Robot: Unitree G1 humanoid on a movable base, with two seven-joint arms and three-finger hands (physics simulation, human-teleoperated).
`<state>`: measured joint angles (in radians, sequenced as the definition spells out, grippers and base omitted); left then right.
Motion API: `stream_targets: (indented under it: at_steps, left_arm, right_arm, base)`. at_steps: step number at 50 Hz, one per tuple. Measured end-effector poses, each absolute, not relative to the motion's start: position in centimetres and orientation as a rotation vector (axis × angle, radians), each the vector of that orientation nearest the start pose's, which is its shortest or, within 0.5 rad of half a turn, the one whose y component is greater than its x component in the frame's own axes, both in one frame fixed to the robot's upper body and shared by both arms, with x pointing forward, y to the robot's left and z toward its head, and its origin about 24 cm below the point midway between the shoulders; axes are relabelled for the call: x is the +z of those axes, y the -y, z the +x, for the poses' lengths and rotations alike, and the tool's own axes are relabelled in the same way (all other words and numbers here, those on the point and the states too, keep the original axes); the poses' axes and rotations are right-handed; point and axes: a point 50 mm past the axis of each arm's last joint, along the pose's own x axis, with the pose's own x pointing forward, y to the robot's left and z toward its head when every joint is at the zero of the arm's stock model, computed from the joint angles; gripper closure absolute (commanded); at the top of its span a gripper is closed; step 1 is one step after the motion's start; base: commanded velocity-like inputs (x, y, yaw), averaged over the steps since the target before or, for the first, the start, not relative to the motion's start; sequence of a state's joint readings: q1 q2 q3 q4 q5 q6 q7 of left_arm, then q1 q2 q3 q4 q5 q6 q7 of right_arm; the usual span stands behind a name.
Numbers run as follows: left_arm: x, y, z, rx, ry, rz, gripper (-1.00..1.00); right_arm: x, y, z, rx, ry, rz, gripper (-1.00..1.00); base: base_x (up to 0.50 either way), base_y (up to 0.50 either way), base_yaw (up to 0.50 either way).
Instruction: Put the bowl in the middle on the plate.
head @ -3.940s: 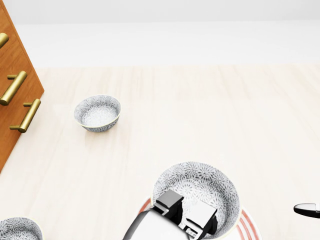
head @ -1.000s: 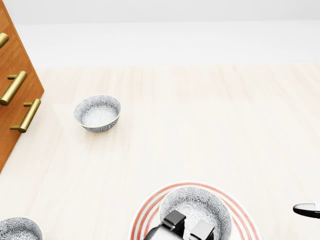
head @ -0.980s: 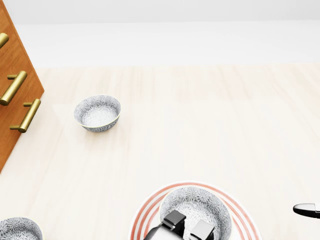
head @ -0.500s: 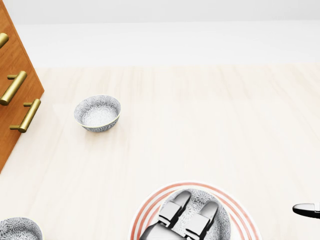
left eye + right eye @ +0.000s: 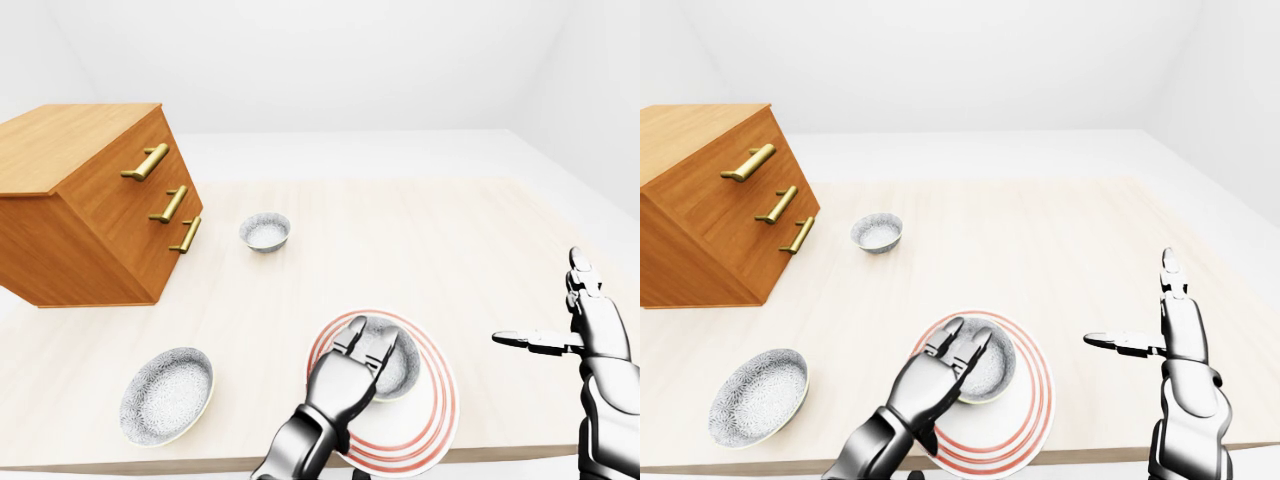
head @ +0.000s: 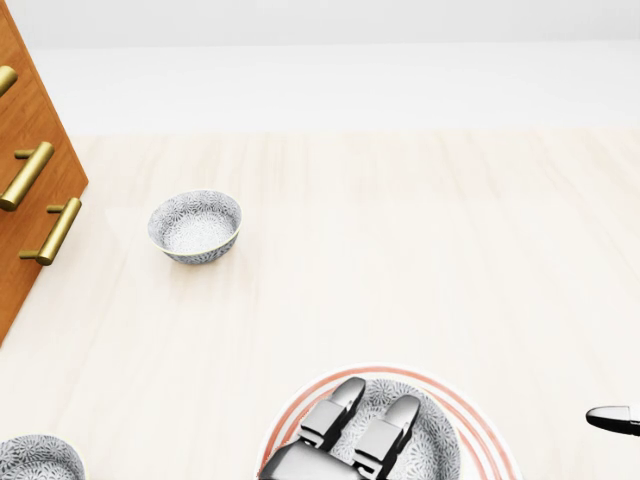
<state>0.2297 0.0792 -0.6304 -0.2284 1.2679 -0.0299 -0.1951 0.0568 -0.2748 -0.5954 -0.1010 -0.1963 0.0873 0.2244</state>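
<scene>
The bowl sits inside the plate, nearer the plate's upper edge than its middle. About four seconds ago it filled far more of the head view, raised above the plate with the fingers hooked over its rim; a second ago it was already down with the fingers still curled inside. The left hand now lies with its fingers stretched out flat and loose over the bowl's lower-left rim, gripping nothing, and it has slid a little toward the plate's lower-left edge since half a second ago. The bowl is round and deep with a fine grey-and-white flower pattern; the plate is white, flat and ringed with thin red bands. The hand hides the bowl's lower-left side, and the head view cuts the plate off at the bottom. To the right of the plate, well apart, the right hand hovers with fingers straight and spread, holding nothing. Far up-left of the plate stands a small bowl of the same pattern, and to the plate's left a wide bowl. Beyond them is a wooden chest of drawers with brass handles, all on a pale wood-grained table.
</scene>
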Motion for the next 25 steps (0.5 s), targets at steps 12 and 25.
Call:
stream_targets:
  at_steps: [12,25]
  left_arm:
    - [6.7,-4.5,17.0,-0.671,0.174,1.145,-1.0]
    - [13.2,-8.1,18.0,-0.627,0.237,0.957,-1.0]
  right_arm:
    - [8.7,32.8,20.3,-0.401,-0.072,-0.468,-1.0]
    - [8.8,32.7,20.3,-0.401,-0.071,-0.469,-1.0]
  base:
    - [0.0,0.0,0.0]
    - [0.0,0.0,0.0]
